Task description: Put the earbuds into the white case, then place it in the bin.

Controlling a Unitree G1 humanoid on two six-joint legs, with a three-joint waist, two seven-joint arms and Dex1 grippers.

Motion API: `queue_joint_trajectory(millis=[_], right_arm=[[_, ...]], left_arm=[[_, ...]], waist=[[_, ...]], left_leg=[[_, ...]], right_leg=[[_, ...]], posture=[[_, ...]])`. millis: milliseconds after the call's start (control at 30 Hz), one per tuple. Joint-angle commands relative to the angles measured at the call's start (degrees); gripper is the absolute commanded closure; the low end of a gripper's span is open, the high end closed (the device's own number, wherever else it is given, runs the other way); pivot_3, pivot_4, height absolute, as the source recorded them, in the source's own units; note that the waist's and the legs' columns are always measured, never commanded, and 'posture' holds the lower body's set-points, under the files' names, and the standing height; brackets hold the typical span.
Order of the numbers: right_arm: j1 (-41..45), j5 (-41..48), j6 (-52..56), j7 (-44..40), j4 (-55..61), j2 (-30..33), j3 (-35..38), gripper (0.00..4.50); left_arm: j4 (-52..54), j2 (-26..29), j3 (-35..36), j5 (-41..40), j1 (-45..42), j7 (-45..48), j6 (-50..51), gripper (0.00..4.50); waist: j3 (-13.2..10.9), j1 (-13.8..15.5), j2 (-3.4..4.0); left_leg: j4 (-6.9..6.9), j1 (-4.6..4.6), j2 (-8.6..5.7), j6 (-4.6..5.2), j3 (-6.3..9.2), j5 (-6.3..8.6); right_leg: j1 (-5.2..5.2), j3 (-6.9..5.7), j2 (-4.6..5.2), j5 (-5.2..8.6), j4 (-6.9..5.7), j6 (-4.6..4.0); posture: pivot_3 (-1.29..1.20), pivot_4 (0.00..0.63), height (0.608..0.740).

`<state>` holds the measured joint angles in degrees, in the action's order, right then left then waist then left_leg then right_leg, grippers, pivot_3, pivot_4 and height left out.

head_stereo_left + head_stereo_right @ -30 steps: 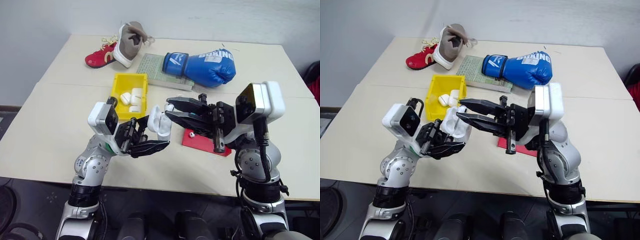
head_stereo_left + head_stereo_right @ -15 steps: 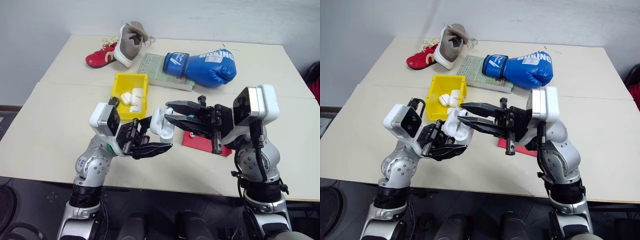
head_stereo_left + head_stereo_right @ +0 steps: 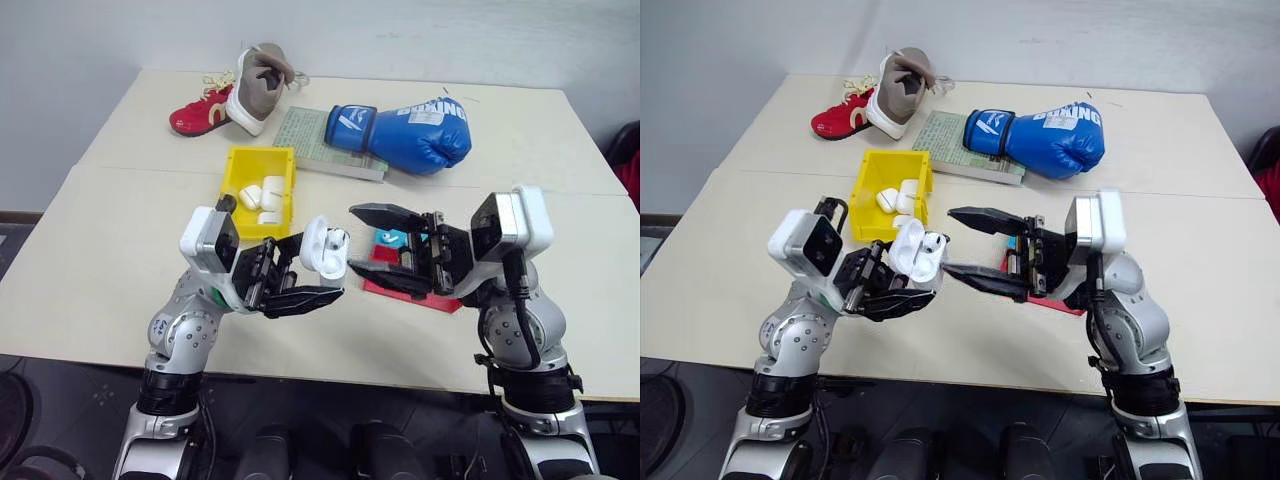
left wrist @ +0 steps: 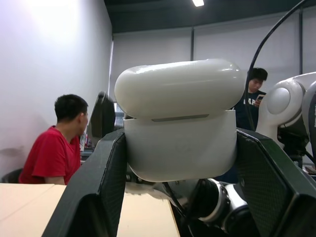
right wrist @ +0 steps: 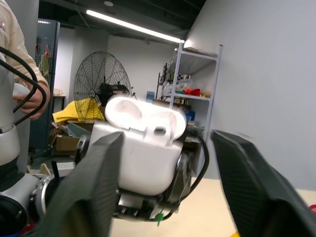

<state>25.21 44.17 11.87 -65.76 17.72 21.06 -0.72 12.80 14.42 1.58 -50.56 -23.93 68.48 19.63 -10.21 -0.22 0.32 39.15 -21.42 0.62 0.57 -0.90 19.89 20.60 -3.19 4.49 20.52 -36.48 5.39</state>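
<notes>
Left gripper (image 3: 300, 285) of mine is clamped on the white case (image 3: 322, 249), holding it up off the table (image 3: 120, 250) with the lid flipped open; that case is my landmark for everything else. My right gripper (image 3: 385, 247) sits just beside the case on its right, jaws spread wide and empty, not touching it. Inside the open case I can make out one of the earbuds (image 3: 931, 240) seated; the other slot is empty. Beyond the case, a little to its left, the bin (image 3: 262, 190) holds other white cases. My read: loading is half done, and what's left is putting in the second earbud, shutting the lid and dropping the case into the bin
</notes>
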Motion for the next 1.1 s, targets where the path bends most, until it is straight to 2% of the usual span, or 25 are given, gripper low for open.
queue_joint_trajectory(millis=[33, 67, 233, 400, 467, 567, 633, 733, 867, 967, 1100], right_arm=[[-1.1, 1.4, 0.8, 1.1, 3.9, 4.1, 4.8, 0.37], [-2.4, 2.4, 2.1, 1.7, 5.0, 6.6, 7.2, 0.02], [-15.3, 0.8, 2.4, -2.4, 2.0, 18.4, 19.0, 0.02], [-27.8, -7.4, -5.8, -4.6, -12.7, 22.6, 28.2, 0.02], [-30.4, -10.1, -10.1, -5.4, -19.1, 23.3, 30.7, 0.02], [-31.4, -14.2, -11.8, -1.1, -21.9, 24.1, 31.8, 0.02], [-30.1, -17.2, -9.9, 3.1, -20.9, 25.3, 30.5, 0.02], [-25.9, -15.9, -3.2, 6.9, -17.1, 25.7, 27.9, 0.02], [-15.9, -21.1, 1.9, 10.6, -13.3, 29.4, 20.5, 0.02], [-6.7, -20.6, 6.9, 5.1, -13.5, 33.2, 13.5, 0.02], [6.1, -20.9, 11.7, -0.5, -16.9, 33.0, 4.9, 0.02]], left_arm=[[1.8, 1.5, 0.3, 0.8, 1.2, 0.9, -1.3, 1.71], [1.2, 2.8, 0.6, 1.9, 2.4, 2.1, -2.1, 1.71], [-1.1, 6.4, 1.8, 5.1, 6.9, 5.0, -5.8, 1.71], [-1.7, 7.3, 1.9, 6.3, 9.2, 5.4, -7.7, 1.71], [-1.6, 7.3, 1.9, 6.6, 9.7, 5.2, -8.0, 1.71], [-1.6, 7.3, 2.0, 6.8, 10.1, 4.8, -8.4, 1.71], [-1.5, 7.3, 2.1, 6.8, 10.3, 4.4, -8.7, 1.71], [-1.6, 7.3, 2.4, 6.9, 10.4, 4.0, -8.8, 1.71], [-1.7, 7.4, 2.4, 7.1, 10.6, 3.8, -9.0, 1.71], [-1.6, 7.3, 2.4, 7.2, 10.8, 3.5, -9.2, 1.71], [-1.3, 6.9, 2.2, 7.5, 11.2, 3.0, -9.8, 1.71]], waist=[[0.0, 0.0, 0.01], [0.0, 0.2, 0.01], [0.0, 0.6, 0.00], [0.0, 1.3, 0.00], [0.0, 1.4, 0.00], [0.0, 1.1, 0.02], [0.0, 0.4, 0.05], [0.0, -0.2, 0.07], [-0.1, -0.2, 0.21], [-0.1, 0.1, 0.26], [-0.1, 0.3, 0.25]], left_leg=[[0.00, 0.00, 0.00, 0.00, -0.01, 0.00], [0.00, 0.00, -0.01, 0.00, 0.00, 0.00], [-0.09, -0.01, -0.03, 0.07, 0.09, 0.04], [-0.09, 0.02, -0.04, 0.12, 0.08, 0.06], [-0.08, 0.04, -0.04, 0.12, 0.06, 0.05], [-0.10, 0.16, -0.02, 0.10, -0.01, 0.04], [-0.11, 0.19, 0.04, 0.06, -0.12, 0.02], [-0.10, 0.32, 0.08, -0.01, -0.24, -0.04], [-0.09, 0.34, 0.12, -0.05, -0.29, -0.09], [-0.09, 0.21, 0.11, -0.04, -0.32, -0.09], [-0.14, 0.10, 0.11, -0.03, -0.16, -0.07]], right_leg=[[0.00, 0.00, 0.01, 0.00, 0.00, 0.00], [0.00, 0.00, 0.01, 0.00, 0.01, 0.00], [-0.13, -0.10, 0.03, 0.00, 0.27, 0.00], [-0.36, -0.15, 0.02, 0.00, 0.53, 0.00], [-0.36, -0.13, 0.02, 0.00, 0.54, 0.00], [-0.37, -0.08, 0.00, 0.00, 0.55, 0.00], [-0.37, 0.00, -0.04, 0.00, 0.55, 0.00], [-0.37, 0.12, -0.06, 0.00, 0.54, 0.00], [-0.32, 0.19, -0.08, 0.00, 0.49, 0.00], [-0.13, 0.23, -0.06, 0.00, 0.46, 0.00], [-0.08, 0.13, -0.05, 0.00, 0.50, 0.00]], posture=[[0.00, 0.150, 0.740], [0.00, 0.150, 0.740], [0.00, 0.150, 0.740], [0.00, 0.150, 0.740], [0.00, 0.150, 0.740], [0.00, 0.150, 0.740], [0.00, 0.150, 0.740], [0.00, 0.150, 0.740], [0.00, 0.150, 0.740], [0.00, 0.150, 0.740], [0.00, 0.150, 0.740]])
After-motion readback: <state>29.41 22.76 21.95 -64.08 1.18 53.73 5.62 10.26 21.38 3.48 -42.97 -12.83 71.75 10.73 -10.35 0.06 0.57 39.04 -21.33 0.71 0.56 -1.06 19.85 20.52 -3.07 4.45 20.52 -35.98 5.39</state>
